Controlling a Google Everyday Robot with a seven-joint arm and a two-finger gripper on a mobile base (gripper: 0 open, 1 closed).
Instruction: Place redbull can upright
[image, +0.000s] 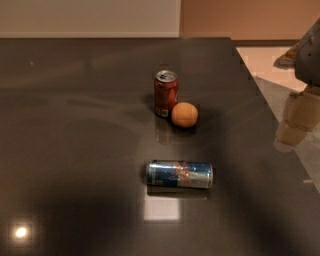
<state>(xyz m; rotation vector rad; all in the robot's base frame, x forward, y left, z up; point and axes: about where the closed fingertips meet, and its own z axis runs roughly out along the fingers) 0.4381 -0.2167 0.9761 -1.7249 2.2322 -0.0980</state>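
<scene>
Blue-and-silver redbull can (179, 174) is lying sideways, well left of the gripper (298, 117), which is hanging cut off at the right edge; its state I cannot tell.

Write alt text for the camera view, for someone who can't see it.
A slim blue-and-silver metal Red Bull can lies on its side on a dark glossy table. Behind it a shorter red-brown soda can stands upright with a round orange fruit beside it. The robot's hand hangs at the right edge, apart from all three.
</scene>
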